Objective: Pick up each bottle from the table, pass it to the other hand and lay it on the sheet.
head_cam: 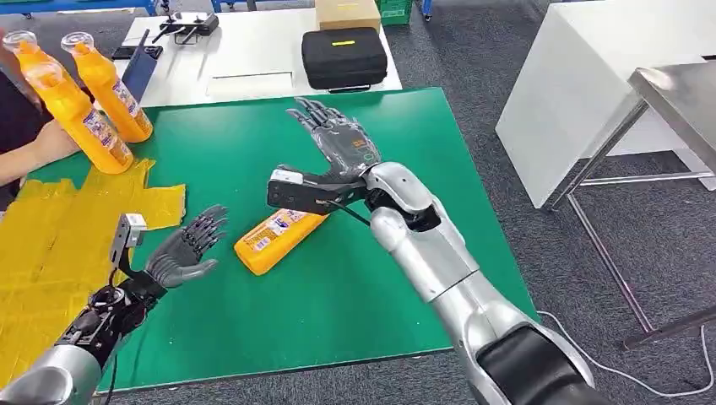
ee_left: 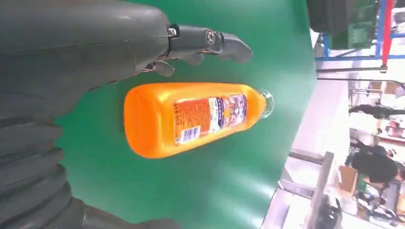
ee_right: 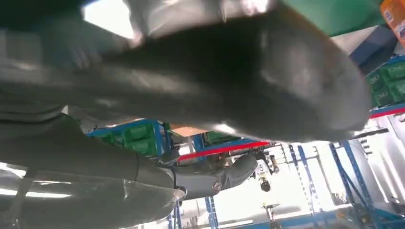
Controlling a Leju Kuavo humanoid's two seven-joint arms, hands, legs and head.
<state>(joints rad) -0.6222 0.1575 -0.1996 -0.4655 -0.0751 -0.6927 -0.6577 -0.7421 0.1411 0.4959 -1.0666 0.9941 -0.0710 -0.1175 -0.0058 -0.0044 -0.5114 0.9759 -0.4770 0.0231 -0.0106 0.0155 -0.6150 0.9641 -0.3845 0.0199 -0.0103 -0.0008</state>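
Head view: green table with a crumpled yellow sheet spread over its left part. One orange bottle lies on its side on the bare green surface, just right of the sheet's edge and not on it, label up, its neck end hidden under the right wrist's black camera block.

Left hand: empty, fingers spread apart and slightly curled, palm turned toward the bottle, near it but not touching. In the left wrist view the same bottle lies flat on the green top, clear cap end pointing away from the hand, with the thick grey thumb beside it and a gap of green between them.

Right hand: raised above the table beyond the bottle, fingers extended and fanned wide, holding nothing. The right wrist view is blurred, mostly dark hand and cover (no use for finger detail).

At the far left, a person's hand is at three more orange bottles, held tilted with clear caps up, over the sheet's far edge; whether their bases touch the sheet I cannot tell.

Behind the green table: a white table carrying a black case, a cardboard box and a controller. To the right, a metal table.
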